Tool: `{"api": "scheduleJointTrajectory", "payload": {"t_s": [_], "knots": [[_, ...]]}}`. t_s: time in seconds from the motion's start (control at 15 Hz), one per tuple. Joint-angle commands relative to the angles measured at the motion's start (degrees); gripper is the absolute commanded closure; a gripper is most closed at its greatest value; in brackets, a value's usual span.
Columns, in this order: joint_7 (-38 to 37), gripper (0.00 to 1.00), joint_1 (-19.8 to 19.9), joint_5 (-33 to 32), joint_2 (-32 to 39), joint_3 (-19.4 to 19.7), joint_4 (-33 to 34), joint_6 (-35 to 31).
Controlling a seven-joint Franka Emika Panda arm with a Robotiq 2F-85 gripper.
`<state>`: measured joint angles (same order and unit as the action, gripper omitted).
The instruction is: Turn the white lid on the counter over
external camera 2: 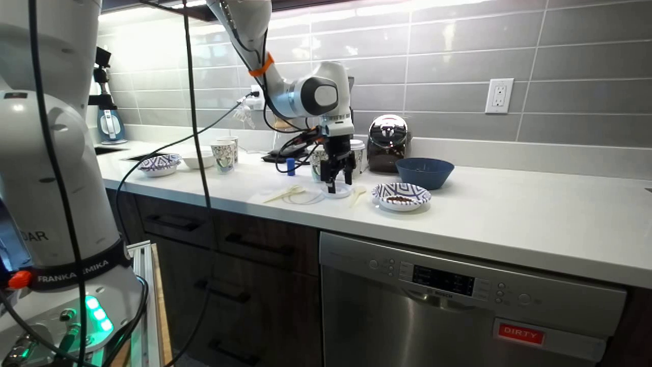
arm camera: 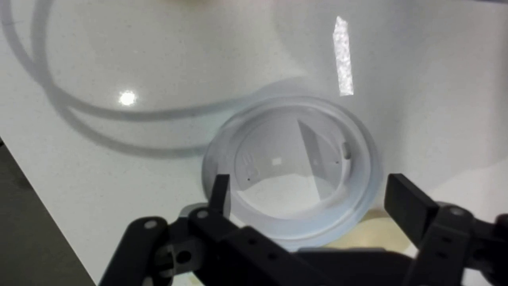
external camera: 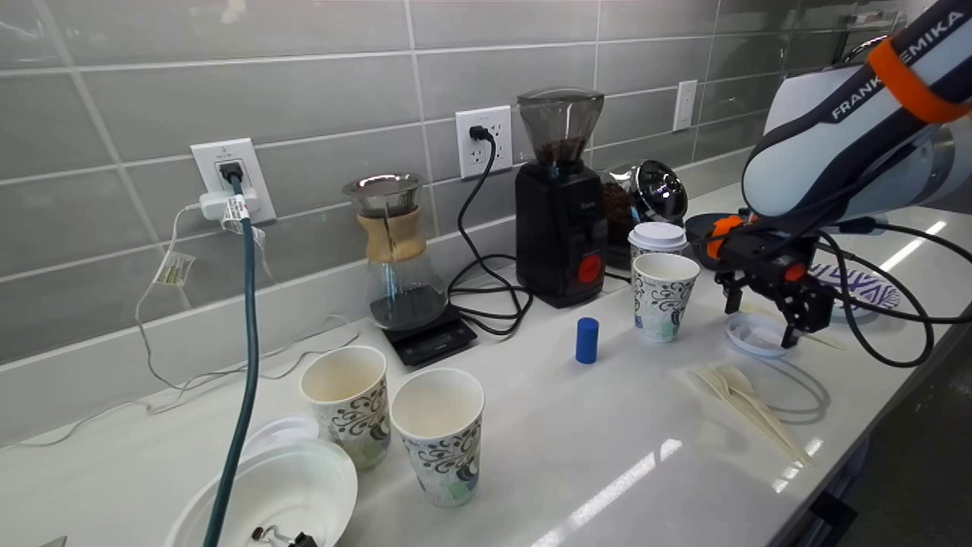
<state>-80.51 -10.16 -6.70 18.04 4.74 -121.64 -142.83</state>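
Note:
The white lid (arm camera: 285, 159) lies flat on the glossy white counter (arm camera: 151, 198); it shows in both exterior views too (external camera: 752, 338) (external camera 2: 342, 190). Its upward face shows a raised ring round a flat middle, with a small slot near the edge. My gripper (arm camera: 309, 184) is open with nothing between its pads, pointing down over the lid. In the wrist view the left finger overlaps the lid's edge and the right finger stands just outside it. The gripper also shows in both exterior views (external camera: 761, 323) (external camera 2: 340, 184). I cannot tell whether a finger touches the lid.
Wooden utensils (external camera: 752, 403) lie beside the lid, and one lies partly under the gripper in the wrist view (arm camera: 373, 234). A patterned plate (external camera 2: 392, 193), a dark blue bowl (external camera 2: 425, 173), a paper cup (external camera: 662, 296), a blue cylinder (external camera: 587, 340) and a black grinder (external camera: 558, 228) stand around.

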Motion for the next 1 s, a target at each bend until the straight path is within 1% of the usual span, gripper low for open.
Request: {"api": "scheduleJointTrajectory", "payload": {"t_s": [0.0, 0.2, 0.4, 0.6, 0.67, 0.73, 0.8, 0.87, 0.93], "knots": [[-2.67, 0.0, -0.43, -1.54, 0.33, 0.24, 0.45, 0.91], [-3.1, 0.0, -0.45, -1.65, -0.08, 0.28, -0.4, 1.03], [-3.66, 0.0, -0.59, -2.24, -0.93, 0.39, -2.23, -0.28], [-2.83, 0.0, -0.1, -1.46, -1.38, 0.06, -3.54, -1.3], [-2.66, 0.25, 0.08, -1.15, -1.55, 0.0, -3.69, -1.58], [-2.58, 0.26, 0.18, -0.96, -1.83, -0.04, -3.8, -1.63], [-2.49, 0.32, 0.23, -0.95, -2.26, -0.05, -4.08, -1.73], [-2.35, 0.41, 0.3, -0.88, -2.7, -0.12, -4.37, -1.75], [-2.43, 0.47, 0.28, -1.08, -3.26, -0.1, -4.82, -2.05]]}}
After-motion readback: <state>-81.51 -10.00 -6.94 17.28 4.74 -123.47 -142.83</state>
